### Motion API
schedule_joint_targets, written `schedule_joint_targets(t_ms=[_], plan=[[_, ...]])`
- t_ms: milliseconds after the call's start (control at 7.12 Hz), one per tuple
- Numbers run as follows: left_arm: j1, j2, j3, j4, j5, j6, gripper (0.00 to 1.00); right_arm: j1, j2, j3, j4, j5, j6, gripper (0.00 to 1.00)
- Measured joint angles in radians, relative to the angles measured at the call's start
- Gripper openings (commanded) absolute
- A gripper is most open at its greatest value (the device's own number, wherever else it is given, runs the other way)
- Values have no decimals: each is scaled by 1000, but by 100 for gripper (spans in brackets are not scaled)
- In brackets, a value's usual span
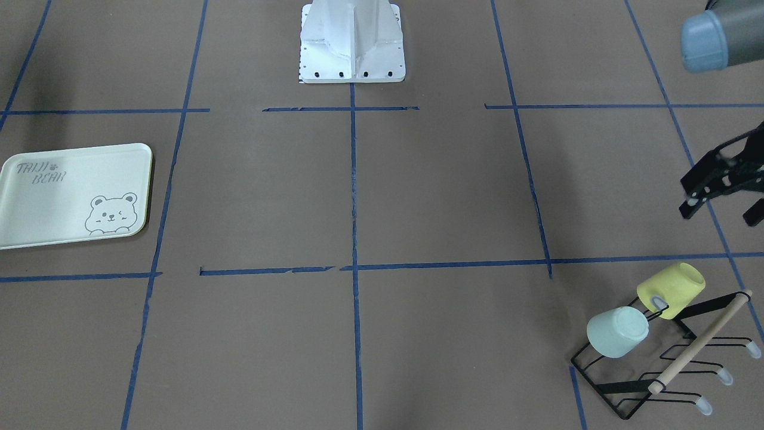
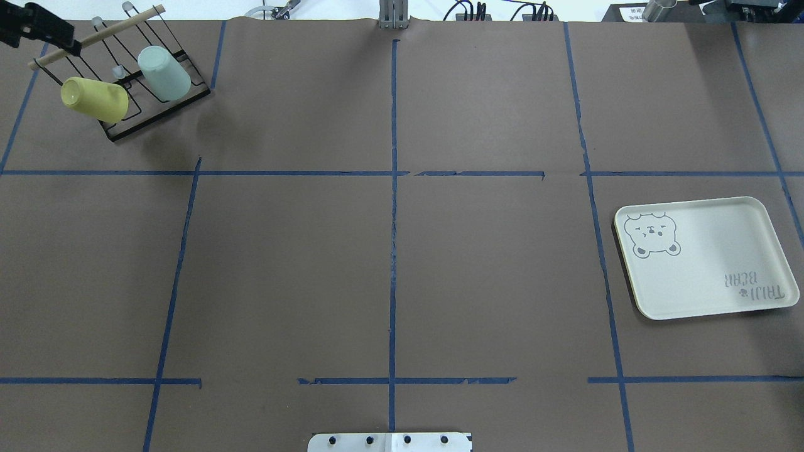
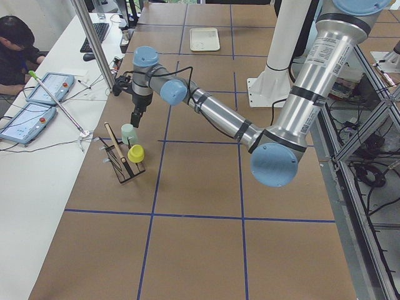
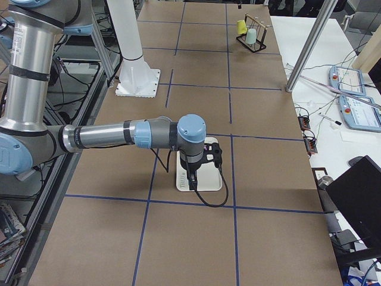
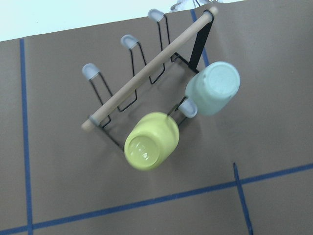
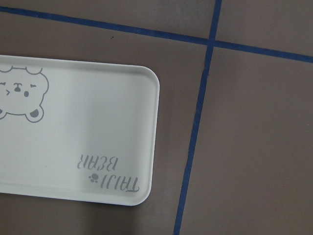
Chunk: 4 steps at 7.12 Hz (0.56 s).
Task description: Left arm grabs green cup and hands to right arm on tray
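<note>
The green cup hangs mouth-down on a black wire rack, beside a yellow cup. It also shows in the overhead view and in the left wrist view. My left gripper is open and empty, raised above the table just to the robot side of the rack, apart from both cups. The tray lies flat and bare on the right side of the table. My right gripper hovers over the tray; it is open.
The rack has a wooden bar along its top and several capped wire prongs. The white robot base stands at the table's middle edge. Operator tables with tablets lie beyond the far edge.
</note>
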Motion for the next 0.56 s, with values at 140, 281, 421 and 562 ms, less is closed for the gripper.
schedule_joint_targets(t_ms=[140, 281, 421, 562], plan=[[26, -70, 94, -25, 57, -24, 100, 0, 0, 0, 0, 0, 0, 100], [54, -112, 184, -91, 106, -59, 100, 0, 0, 0, 0, 0, 0, 100], [83, -139, 266, -171, 142, -101, 100, 0, 0, 0, 0, 0, 0, 100], [112, -154, 323, -230, 166, -126, 100, 0, 0, 0, 0, 0, 0, 100]])
